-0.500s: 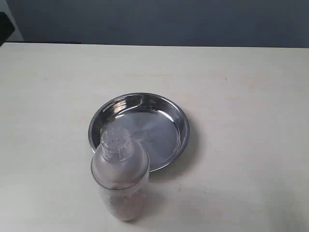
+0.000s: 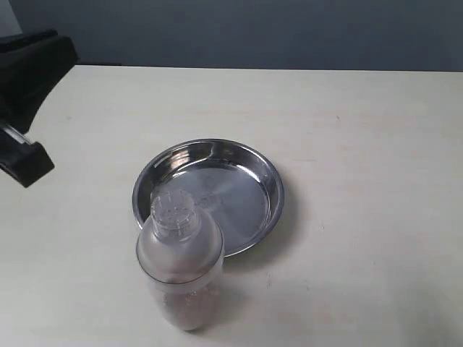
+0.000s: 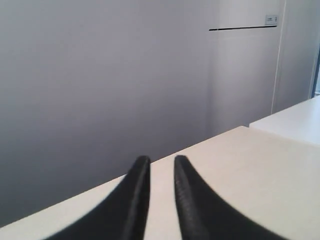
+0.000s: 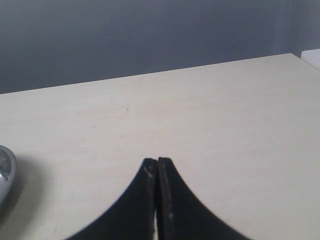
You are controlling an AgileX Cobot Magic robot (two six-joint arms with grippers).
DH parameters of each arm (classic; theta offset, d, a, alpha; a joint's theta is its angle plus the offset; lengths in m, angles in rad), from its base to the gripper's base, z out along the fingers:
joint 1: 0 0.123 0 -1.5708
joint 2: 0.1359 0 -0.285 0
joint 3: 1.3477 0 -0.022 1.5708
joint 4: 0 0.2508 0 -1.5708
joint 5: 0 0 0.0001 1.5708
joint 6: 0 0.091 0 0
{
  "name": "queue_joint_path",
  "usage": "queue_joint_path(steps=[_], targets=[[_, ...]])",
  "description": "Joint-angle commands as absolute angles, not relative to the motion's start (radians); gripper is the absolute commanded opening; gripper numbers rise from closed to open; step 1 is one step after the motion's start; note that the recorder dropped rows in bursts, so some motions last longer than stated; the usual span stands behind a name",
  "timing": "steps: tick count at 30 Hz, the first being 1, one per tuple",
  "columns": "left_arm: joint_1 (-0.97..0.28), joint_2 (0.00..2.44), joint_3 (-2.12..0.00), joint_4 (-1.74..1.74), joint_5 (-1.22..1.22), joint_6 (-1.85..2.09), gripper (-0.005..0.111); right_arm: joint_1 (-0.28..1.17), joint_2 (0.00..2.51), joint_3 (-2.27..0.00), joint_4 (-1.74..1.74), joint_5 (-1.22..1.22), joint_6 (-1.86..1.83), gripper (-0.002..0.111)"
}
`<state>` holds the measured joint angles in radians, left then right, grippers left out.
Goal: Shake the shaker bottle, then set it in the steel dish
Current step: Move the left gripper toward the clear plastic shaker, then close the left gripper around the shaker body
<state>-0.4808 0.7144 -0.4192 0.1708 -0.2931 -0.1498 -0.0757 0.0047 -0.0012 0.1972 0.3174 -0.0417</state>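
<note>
The shaker bottle (image 2: 179,264) stands upright on the table near the front, a clear frosted body with a holed cap and brownish grains at its bottom. It touches or overlaps the near left rim of the steel dish (image 2: 224,195), which holds nothing. A sliver of the dish (image 4: 4,175) also shows in the right wrist view. My left arm (image 2: 27,101) reaches in at the far left edge, well away from the bottle. The left gripper (image 3: 161,160) is open by a narrow gap with nothing in it. My right gripper (image 4: 157,161) is shut and empty, out of the exterior view.
The pale table (image 2: 362,144) runs wide to the right of and behind the dish. A dark wall stands behind its far edge. The left wrist view shows a table edge (image 3: 200,145) and a second white surface (image 3: 295,117) beyond.
My left arm has come into the exterior view at the left edge. The bottle and the dish have not moved.
</note>
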Motion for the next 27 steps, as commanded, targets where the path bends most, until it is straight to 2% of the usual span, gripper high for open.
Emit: queue_joint_path(steps=[1,3,4,7,12,27], targets=[[-0.492,0.716,-0.423,0.37,-0.348,-0.294,0.066,-0.079,0.0,0.0,0.197,0.307,-0.044,-0.001],[-0.492,0.722,-0.423,0.383,-0.36,-0.301,0.1,-0.079,0.0,0.0,0.197,0.307,-0.044,-0.001],[-0.495,0.729,-0.418,0.401,-0.375,-0.338,0.105,-0.079,0.0,0.0,0.197,0.307,-0.044,-0.001],[-0.499,0.776,-0.369,0.493,-0.501,-0.478,0.105,-0.079,0.0,0.0,0.197,0.307,-0.044,-0.001],[-0.499,0.872,-0.297,0.507,-0.683,-0.468,0.105,-0.079,0.0,0.0,0.197,0.307,-0.044,-0.001],[-0.499,0.991,-0.102,0.507,-0.956,-0.439,0.105,-0.079,0.0,0.0,0.197,0.307,-0.044,-0.001]])
